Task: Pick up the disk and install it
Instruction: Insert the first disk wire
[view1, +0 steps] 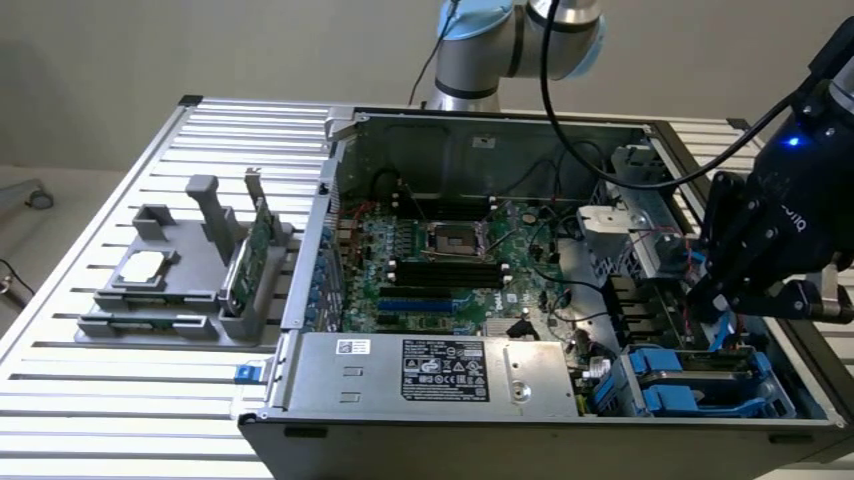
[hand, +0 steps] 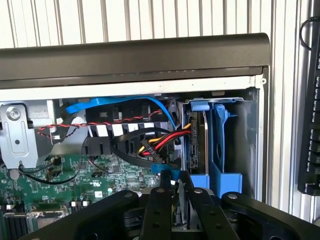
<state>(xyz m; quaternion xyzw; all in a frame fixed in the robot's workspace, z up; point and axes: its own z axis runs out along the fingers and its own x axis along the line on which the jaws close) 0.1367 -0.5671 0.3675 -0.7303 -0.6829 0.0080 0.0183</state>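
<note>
Black end effector (hand: 172, 192) links fill the near foreground of the wrist view, their fingertips nearly together above the blue cable and wiring; whether they pinch anything I cannot tell. Beyond them the disk (hand: 196, 140) stands on edge in the blue drive bay (hand: 222, 145). In the exterior view the end effector (view1: 721, 305) hangs at about four o'clock over the open computer case (view1: 400, 375), just above the disk (view1: 701, 365), on the slatted tabletop (view1: 134, 390).

An open computer case (view1: 534, 420) sits on a slatted table (view1: 80, 400), a parts holder (view1: 187, 290) beside it at the exterior view's left.
</note>
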